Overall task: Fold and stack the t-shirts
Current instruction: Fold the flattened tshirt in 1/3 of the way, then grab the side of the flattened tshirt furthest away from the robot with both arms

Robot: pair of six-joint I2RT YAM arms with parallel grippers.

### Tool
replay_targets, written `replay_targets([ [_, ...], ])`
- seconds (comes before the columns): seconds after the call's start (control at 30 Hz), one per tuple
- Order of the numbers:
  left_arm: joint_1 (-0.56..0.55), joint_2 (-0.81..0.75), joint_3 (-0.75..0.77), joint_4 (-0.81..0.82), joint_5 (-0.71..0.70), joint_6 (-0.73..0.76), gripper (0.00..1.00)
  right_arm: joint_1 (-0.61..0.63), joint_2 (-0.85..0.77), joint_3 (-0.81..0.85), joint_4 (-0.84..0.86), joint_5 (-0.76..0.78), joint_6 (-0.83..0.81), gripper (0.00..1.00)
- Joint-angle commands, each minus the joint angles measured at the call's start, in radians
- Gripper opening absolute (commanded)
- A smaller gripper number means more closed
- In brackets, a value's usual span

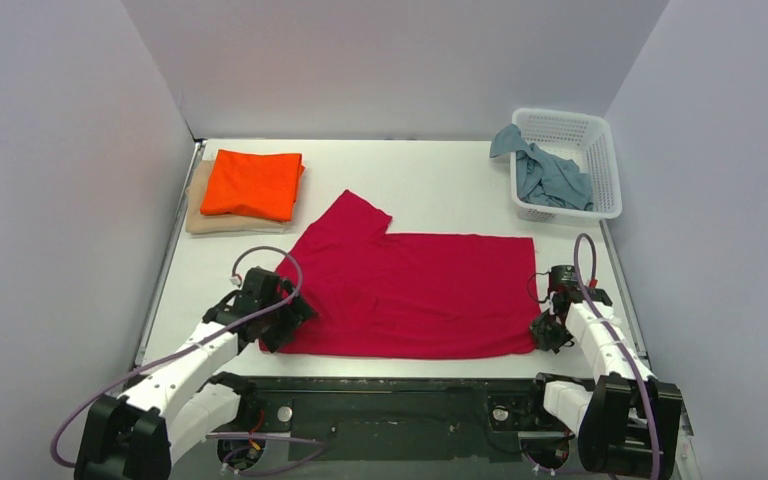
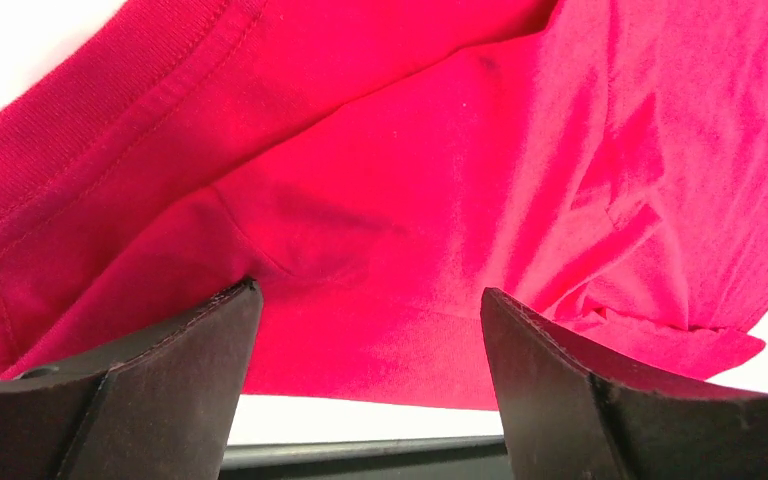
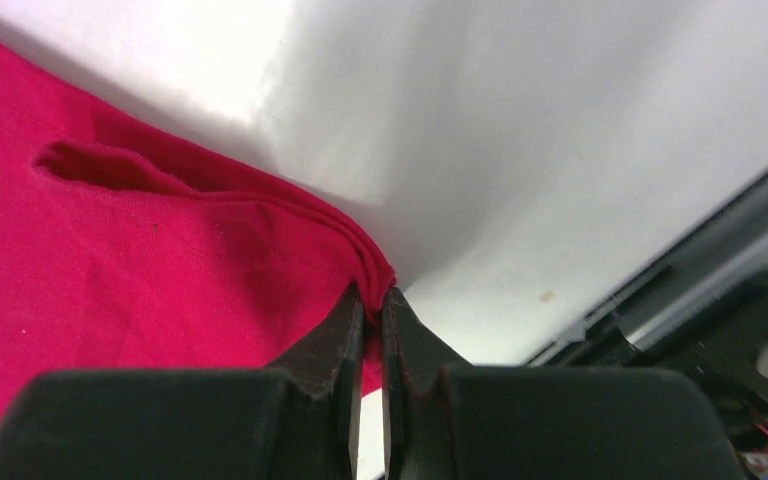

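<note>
The crimson red t-shirt lies spread on the white table, one sleeve pointing to the back left. My left gripper is open at the shirt's near left corner, its fingers astride the red cloth. My right gripper is shut on the shirt's near right corner, low at the table. The orange t-shirt lies folded on the folded beige t-shirt at the back left. The grey-blue t-shirt is crumpled in the basket.
The white lattice basket stands at the back right corner. The table's dark front rail runs just in front of the shirt's near hem. Grey walls close in the left, right and back sides.
</note>
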Motion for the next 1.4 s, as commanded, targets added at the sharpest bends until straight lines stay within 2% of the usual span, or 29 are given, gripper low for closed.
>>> replay_targets([
  [0.0,-0.05,-0.118,-0.04,-0.324,-0.075,-0.118,0.92,-0.006,-0.064,-0.026,-0.212,0.002,-0.001,0.01],
  [0.1,-0.103,-0.183,-0.046,-0.37,-0.077,-0.188,0.92,-0.005,-0.095,-0.044,-0.234,0.004,0.005,0.03],
  [0.17,-0.141,-0.221,-0.039,-0.407,-0.104,-0.221,0.92,-0.005,-0.113,-0.051,-0.242,-0.002,0.01,0.08],
  [0.37,-0.155,-0.289,0.044,-0.418,-0.149,-0.191,0.93,-0.005,-0.202,0.004,-0.292,0.04,0.014,0.34],
  [0.43,-0.155,-0.284,0.116,-0.388,-0.171,-0.152,0.93,-0.004,-0.233,0.083,-0.318,0.05,-0.003,0.44],
  [0.47,-0.155,-0.269,0.144,-0.378,-0.179,-0.121,0.93,-0.004,-0.239,0.11,-0.321,0.059,-0.017,0.52],
  [0.53,-0.154,-0.229,0.239,-0.31,-0.202,-0.053,0.93,-0.003,-0.254,0.192,-0.32,0.084,-0.033,0.7],
  [0.57,-0.153,-0.187,0.3,-0.288,-0.219,0.002,0.93,-0.003,-0.258,0.242,-0.301,0.09,-0.043,0.87],
  [0.63,-0.141,-0.094,0.393,-0.209,-0.228,0.084,0.93,-0.005,-0.241,0.313,-0.262,0.112,-0.088,0.94],
  [0.7,-0.114,0.029,0.498,-0.136,-0.199,0.17,0.93,-0.004,-0.195,0.374,-0.205,0.107,-0.131,0.95],
  [0.8,-0.06,0.226,0.691,-0.04,-0.136,0.273,0.93,0.004,-0.064,0.418,-0.075,-0.014,-0.187,0.96],
  [0.9,-0.033,0.486,0.871,-0.024,-0.109,0.395,0.93,0.068,0.07,0.498,0.003,0.049,-0.246,0.96],
  [0.97,-0.023,0.643,1.018,-0.039,-0.13,0.457,0.93,0.101,0.156,0.542,0.038,0.102,-0.267,0.96],
  [1.07,-0.012,0.835,1.238,-0.067,-0.165,0.542,0.93,0.109,0.26,0.575,0.113,0.104,-0.257,0.97],
  [1.13,-0.008,1.018,1.362,-0.088,-0.161,0.629,0.93,0.109,0.308,0.593,0.138,0.101,-0.255,0.97],
  [1.27,0.002,1.269,1.623,-0.152,-0.147,0.698,0.91,0.105,0.378,0.614,0.143,0.132,-0.255,0.97],
  [1.37,0.004,1.43,1.875,-0.273,-0.145,0.713,0.86,0.102,0.405,0.614,0.144,0.145,-0.252,0.97],
])
